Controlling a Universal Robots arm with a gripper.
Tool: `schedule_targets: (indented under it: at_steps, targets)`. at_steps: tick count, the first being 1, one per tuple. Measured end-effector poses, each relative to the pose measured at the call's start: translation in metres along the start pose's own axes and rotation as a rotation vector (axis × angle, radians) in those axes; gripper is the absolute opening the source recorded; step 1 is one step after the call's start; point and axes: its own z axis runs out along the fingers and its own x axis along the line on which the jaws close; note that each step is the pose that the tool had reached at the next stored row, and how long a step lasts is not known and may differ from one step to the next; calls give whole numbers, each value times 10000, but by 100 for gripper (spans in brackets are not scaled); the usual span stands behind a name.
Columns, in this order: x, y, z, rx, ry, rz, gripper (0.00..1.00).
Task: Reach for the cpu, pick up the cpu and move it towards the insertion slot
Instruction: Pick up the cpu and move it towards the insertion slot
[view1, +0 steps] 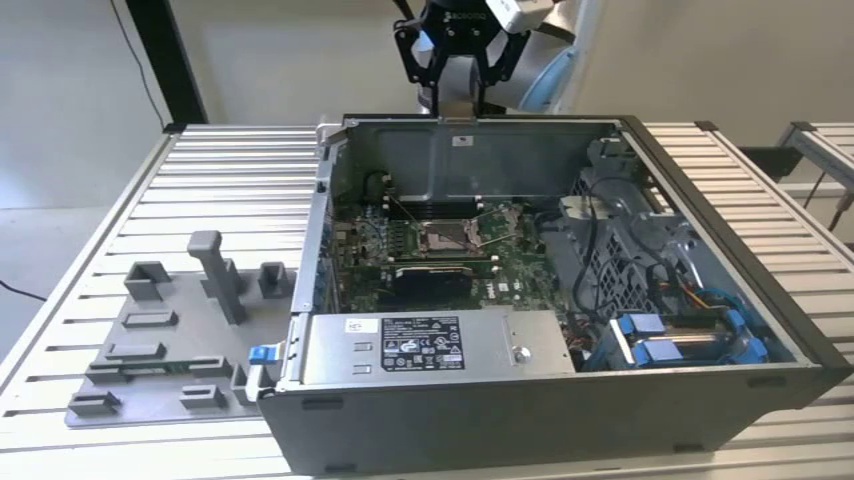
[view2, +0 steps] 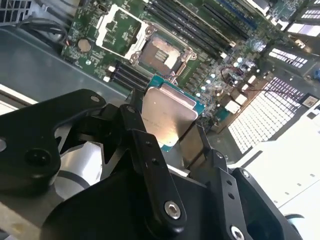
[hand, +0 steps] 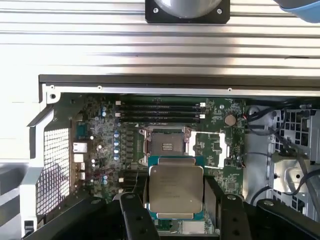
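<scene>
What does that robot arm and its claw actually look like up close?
The arm is silver-grey metal with pale blue joint caps. Its gripper is matte black, built from flat angular links pinned with round silver bolts. The fingers are black too, narrow and straight-edged.

The arm hangs at the 12 o'clock edge of the exterior view, wrist pointed downward. Its gripper (view1: 455, 72) carries black linkage fingers. In both wrist views the gripper (hand: 176, 196) (view2: 167, 125) is closed on the cpu (hand: 176, 189) (view2: 167, 117), one finger (hand: 137, 217) (view2: 145, 155) on each opposite edge, at 9 and 3 o'clock in the first wrist view. The chip is held flat between the pads.
</scene>
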Motion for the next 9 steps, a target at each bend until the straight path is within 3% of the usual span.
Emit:
schedule_targets:
  at_steps: [9]
  targets:
    - [0, 10, 6, 1, 0, -1, 0]
